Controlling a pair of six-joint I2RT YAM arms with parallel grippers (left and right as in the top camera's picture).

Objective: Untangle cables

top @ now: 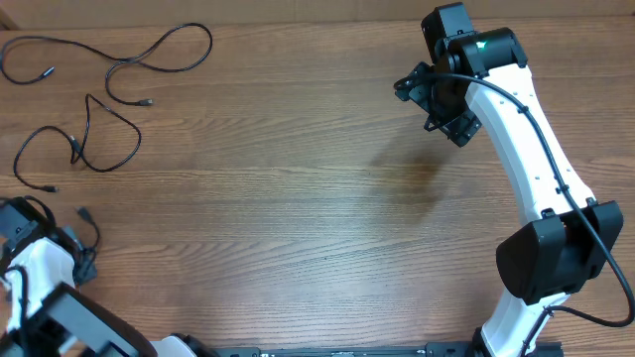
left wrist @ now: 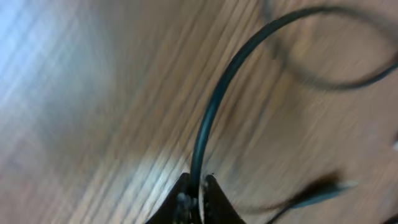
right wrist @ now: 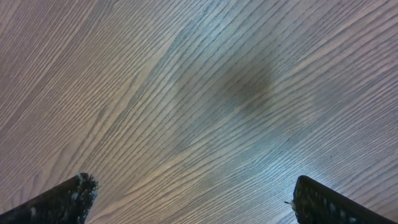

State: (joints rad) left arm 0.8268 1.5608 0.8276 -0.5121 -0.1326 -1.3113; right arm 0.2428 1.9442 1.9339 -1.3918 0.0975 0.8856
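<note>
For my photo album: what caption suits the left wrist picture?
Left gripper shut on a thin black cable over the wooden table.

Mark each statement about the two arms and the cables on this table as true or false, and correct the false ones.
1. The left fingers are shut on a thin black cable. True.
2. The right fingers hold a cable. False: they stand wide open, with only the wood of the table between them.
3. In the overhead view, loose cables lie spread out on the left part of the table. True.
4. All the cables are bunched in one knot at the middle of the table. False: they lie as separate strands toward the left.
</note>
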